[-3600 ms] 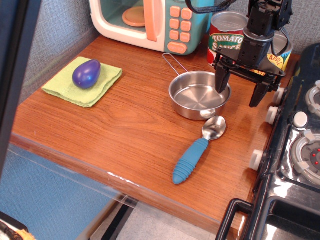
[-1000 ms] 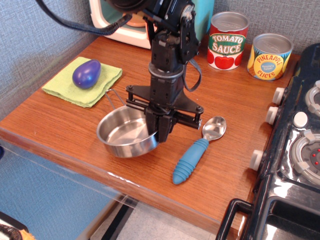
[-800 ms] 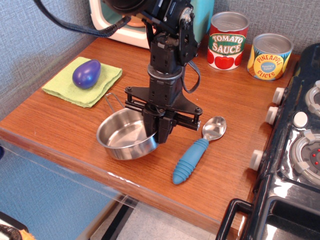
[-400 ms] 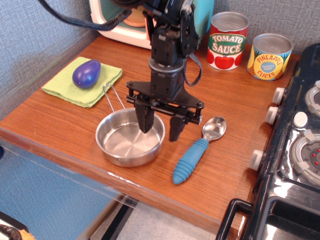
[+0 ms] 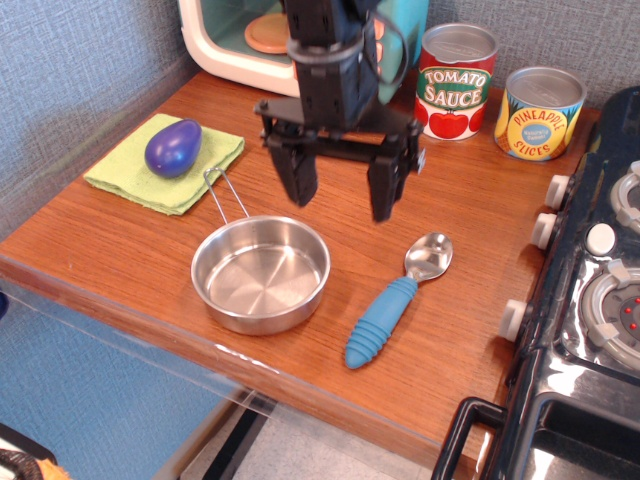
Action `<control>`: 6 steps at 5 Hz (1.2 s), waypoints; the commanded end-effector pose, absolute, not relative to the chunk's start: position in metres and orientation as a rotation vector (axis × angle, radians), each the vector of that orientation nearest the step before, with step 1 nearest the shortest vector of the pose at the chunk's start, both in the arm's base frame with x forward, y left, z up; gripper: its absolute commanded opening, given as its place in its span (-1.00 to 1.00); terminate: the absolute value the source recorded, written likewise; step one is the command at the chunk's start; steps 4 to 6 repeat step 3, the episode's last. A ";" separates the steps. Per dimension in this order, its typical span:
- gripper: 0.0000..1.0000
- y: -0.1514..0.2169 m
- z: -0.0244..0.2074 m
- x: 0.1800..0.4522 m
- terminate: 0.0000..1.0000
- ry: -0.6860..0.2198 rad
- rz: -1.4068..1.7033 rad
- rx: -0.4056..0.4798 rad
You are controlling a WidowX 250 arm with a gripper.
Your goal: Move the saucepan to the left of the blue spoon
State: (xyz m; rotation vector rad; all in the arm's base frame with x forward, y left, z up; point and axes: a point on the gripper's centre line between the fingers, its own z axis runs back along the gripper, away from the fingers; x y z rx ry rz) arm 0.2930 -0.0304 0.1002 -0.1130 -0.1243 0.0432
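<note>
Both black fingers (image 5: 299,180) of the robot gripper (image 5: 340,196) hang spread wide apart with nothing between them, raised clear above the wooden tabletop (image 5: 140,240); the small shallow round steel saucepan (image 5: 261,273) sits flat on the wood below and a little toward the front of the gripper, free of any grasp; its thin wire loop handle (image 5: 224,195) points toward the back left, ending near the edge of a folded green cloth (image 5: 130,175); the toy spoon with the ribbed blue handle and shiny silver bowl (image 5: 394,301) lies just to the right of the saucepan, close but apart from it, bowl toward the back and handle toward the front edge; a purple-blue egg-shaped toy (image 5: 173,147) rests on the green cloth at the left; a pastel toy microwave (image 5: 236,40) stands at the back, partly hidden by the arm; a red tomato sauce tin (image 5: 455,81) and a yellow pineapple slices tin (image 5: 539,112) stand side by side at the back right; a black toy stove (image 5: 590,290) fills the right edge.
</note>
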 end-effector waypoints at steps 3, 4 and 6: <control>1.00 -0.019 0.111 0.301 1.00 -0.177 0.020 -0.041; 1.00 -0.019 0.111 0.301 1.00 -0.177 0.020 -0.041; 1.00 -0.019 0.111 0.301 1.00 -0.177 0.020 -0.041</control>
